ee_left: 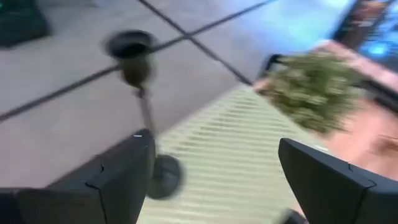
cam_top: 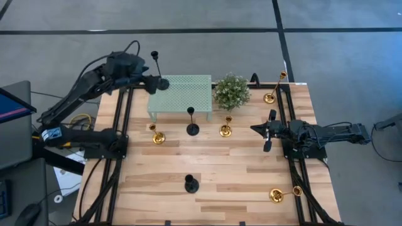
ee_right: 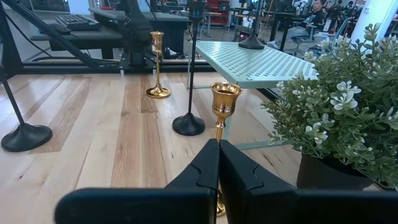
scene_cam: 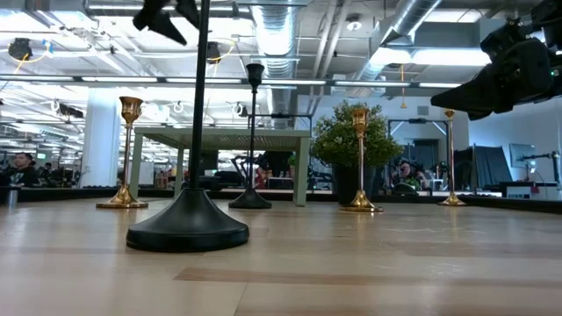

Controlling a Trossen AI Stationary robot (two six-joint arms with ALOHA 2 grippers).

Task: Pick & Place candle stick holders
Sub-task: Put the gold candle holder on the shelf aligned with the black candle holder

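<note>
A black candle stick holder (cam_top: 162, 83) stands by its round base (ee_left: 163, 177) on the far left corner of the mint-green mesh table (cam_top: 188, 94). My left gripper (cam_top: 152, 80) hangs open just left of it, fingers wide apart (ee_left: 211, 180), with the holder beyond them and nothing between. More holders stand on the wood: black ones (cam_top: 192, 129) (cam_top: 191, 184) and gold ones (cam_top: 157, 137) (cam_top: 226, 130) (cam_top: 270, 97) (cam_top: 276, 194). My right gripper (cam_top: 267, 133) waits shut at the table's right side (ee_right: 217, 168).
A bushy green potted plant (cam_top: 232, 91) stands right of the mesh table. Black frame rails (cam_top: 119, 157) run along the left and right sides of the wooden tabletop. A gold holder (ee_right: 225, 99) stands straight ahead of my right gripper.
</note>
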